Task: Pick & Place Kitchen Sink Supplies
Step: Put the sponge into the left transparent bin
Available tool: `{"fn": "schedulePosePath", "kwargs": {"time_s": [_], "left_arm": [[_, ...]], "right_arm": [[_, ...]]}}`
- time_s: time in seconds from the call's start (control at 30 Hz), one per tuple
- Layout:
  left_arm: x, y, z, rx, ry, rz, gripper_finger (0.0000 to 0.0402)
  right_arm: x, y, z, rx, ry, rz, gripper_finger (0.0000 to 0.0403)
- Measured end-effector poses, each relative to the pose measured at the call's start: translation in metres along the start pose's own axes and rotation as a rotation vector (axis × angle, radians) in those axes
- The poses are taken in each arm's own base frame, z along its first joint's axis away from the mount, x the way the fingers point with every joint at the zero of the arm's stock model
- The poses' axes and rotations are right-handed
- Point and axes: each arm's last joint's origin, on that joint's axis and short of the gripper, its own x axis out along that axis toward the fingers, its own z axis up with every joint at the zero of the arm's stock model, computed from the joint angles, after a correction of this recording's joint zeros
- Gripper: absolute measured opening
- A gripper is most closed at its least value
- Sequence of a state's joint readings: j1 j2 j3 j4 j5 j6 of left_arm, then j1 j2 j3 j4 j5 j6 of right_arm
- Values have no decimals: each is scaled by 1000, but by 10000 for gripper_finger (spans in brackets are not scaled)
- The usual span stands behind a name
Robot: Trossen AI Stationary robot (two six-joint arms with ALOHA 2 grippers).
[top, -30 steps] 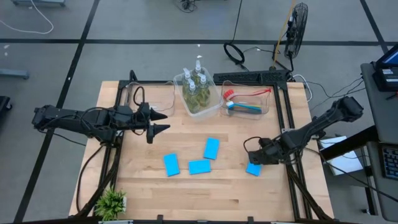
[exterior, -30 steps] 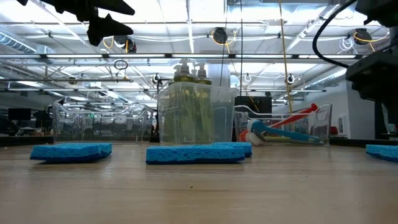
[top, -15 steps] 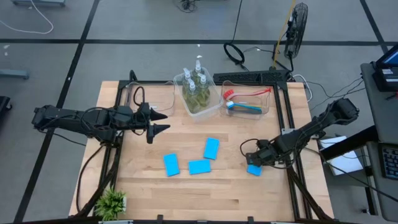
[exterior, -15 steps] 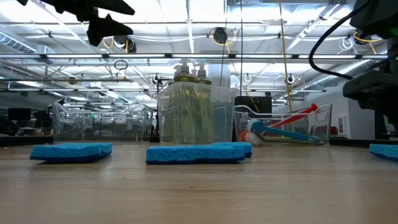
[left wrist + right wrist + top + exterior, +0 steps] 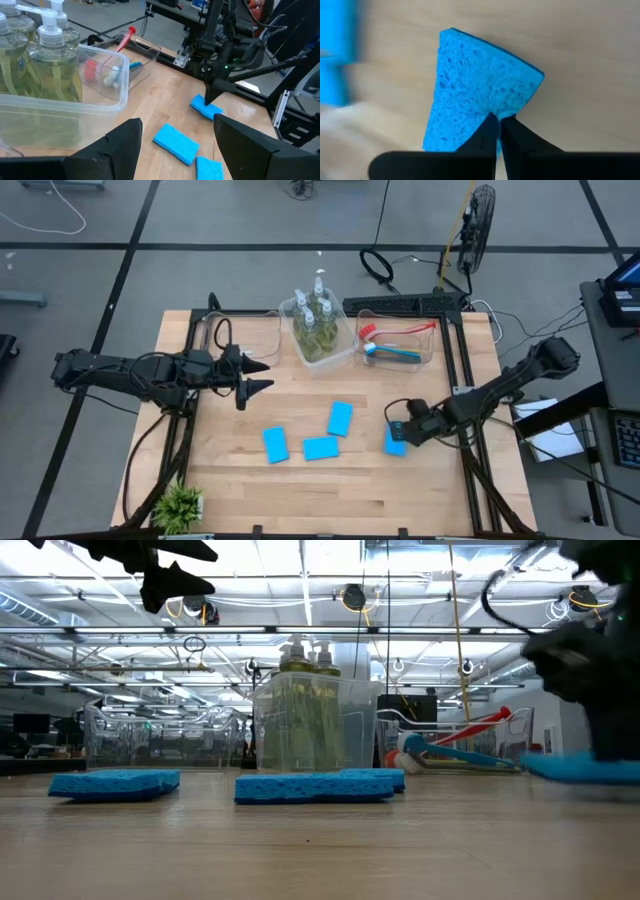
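Observation:
A light-blue sponge (image 5: 395, 443) is at the table's right, with my right gripper (image 5: 400, 430) shut on it. Three more sponges (image 5: 320, 448) lie flat mid-table. Several pump bottles of yellow-green liquid stand in a clear tub (image 5: 318, 330) at the far edge. Beside it, the red and blue dish brushes lie in another tub (image 5: 397, 340). My left gripper (image 5: 268, 375) hovers open above the table's left half, holding nothing. My right gripper pinches the sponge's edge (image 5: 495, 107) between its two fingertips; the foam puckers in there. The fingers come from above, slanting in from the table's right. The sponge (image 5: 204, 106) sits tilted below them; I cannot tell whether its far end touches the table.
An empty clear tub (image 5: 245, 332) stands at the far left. A small potted plant (image 5: 180, 505) sits at the near left corner. Bare wood lies between the sponges and the tubs.
My right gripper has come down onto the rightmost sponge and shut on its edge. It has then gone toward the table's left, and the sponge has moved a little left and farther with it.

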State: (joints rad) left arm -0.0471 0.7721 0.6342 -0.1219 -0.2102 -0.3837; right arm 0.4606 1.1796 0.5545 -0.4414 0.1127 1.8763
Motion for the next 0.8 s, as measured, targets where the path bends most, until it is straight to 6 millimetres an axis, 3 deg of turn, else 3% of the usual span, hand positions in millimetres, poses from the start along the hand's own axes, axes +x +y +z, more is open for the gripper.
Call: {"fn": "schedulePosePath", "kwargs": {"time_s": [0.23, 0.43, 0.8], "left_arm": [[0, -2, 4, -11, -42, -17, 251], [3, -4, 9, -88, -89, -39, 251], [43, -12, 2, -107, -97, -75, 250]], "right_arm": [[-14, 33, 8, -134, -192, 373, 0], [-24, 59, 30, -219, -355, 585, 0], [-53, 98, 79, -412, -671, 611, 0]]}}
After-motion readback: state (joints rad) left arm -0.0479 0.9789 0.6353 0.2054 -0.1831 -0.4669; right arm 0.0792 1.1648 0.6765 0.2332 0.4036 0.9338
